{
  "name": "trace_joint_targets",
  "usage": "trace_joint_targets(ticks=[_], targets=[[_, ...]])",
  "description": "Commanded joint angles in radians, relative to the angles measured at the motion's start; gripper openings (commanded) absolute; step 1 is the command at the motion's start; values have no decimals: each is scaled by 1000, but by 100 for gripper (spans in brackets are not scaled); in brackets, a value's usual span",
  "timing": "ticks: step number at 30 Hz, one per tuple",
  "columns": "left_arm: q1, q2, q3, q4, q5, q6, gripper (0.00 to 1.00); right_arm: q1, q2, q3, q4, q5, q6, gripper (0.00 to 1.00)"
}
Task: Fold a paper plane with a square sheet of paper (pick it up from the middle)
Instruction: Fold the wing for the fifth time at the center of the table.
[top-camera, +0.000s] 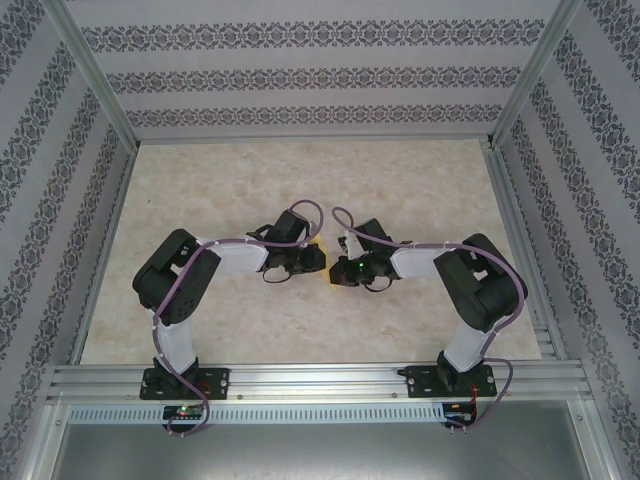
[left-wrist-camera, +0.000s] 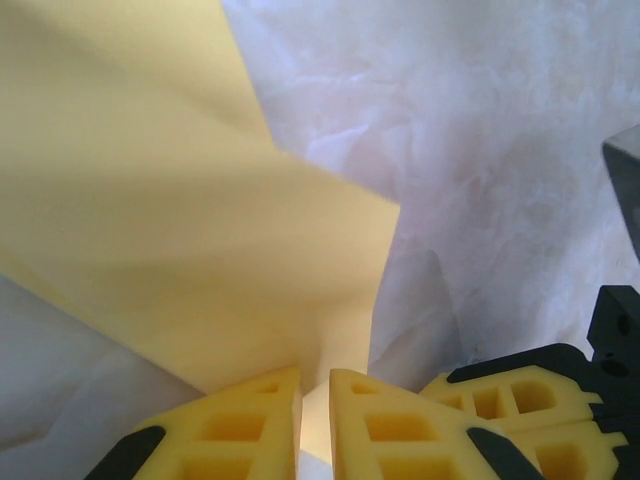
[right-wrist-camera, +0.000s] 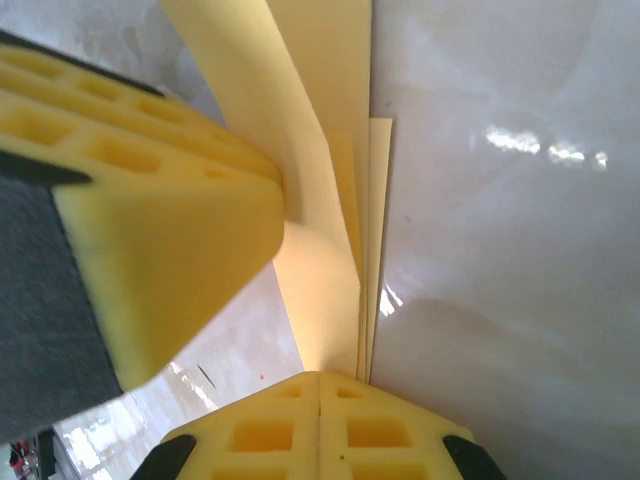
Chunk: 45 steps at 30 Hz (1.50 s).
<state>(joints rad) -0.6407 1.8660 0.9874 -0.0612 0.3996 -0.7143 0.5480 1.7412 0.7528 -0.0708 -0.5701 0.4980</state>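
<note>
The yellow sheet of paper (left-wrist-camera: 180, 230) is folded into several layers, with one flap standing up off the beige table. In the top view only a sliver of the paper (top-camera: 318, 244) shows between the two wrists. My left gripper (left-wrist-camera: 315, 372) has its jaws a narrow gap apart, and a fold of the paper runs down into that gap. My right gripper (right-wrist-camera: 320, 375) is shut, jaws flush, with its tips against the near end of the paper (right-wrist-camera: 320, 270); the layers pass behind both tips, not between them. The two grippers (top-camera: 312, 258) (top-camera: 338, 270) nearly touch.
The left gripper's fingers (right-wrist-camera: 170, 230) crowd the right wrist view and lean on the raised flap. The right gripper's fingers (left-wrist-camera: 510, 395) lie just right of the left jaws. Patterned walls (top-camera: 320, 75) and metal rails (top-camera: 310, 380) enclose the table (top-camera: 300, 180).
</note>
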Motion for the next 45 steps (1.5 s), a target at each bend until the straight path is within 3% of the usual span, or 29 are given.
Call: trace_joint_targets(ticks=[1, 30, 45], targets=[[17, -42, 3, 45, 15, 102, 17, 7, 11, -60, -158, 54, -36, 5], [66, 69, -4, 50, -33, 149, 15, 10, -37, -108, -231, 42, -61, 5], [229, 97, 7, -19, -78, 125, 14, 3, -55, -118, -237, 53, -45, 6]])
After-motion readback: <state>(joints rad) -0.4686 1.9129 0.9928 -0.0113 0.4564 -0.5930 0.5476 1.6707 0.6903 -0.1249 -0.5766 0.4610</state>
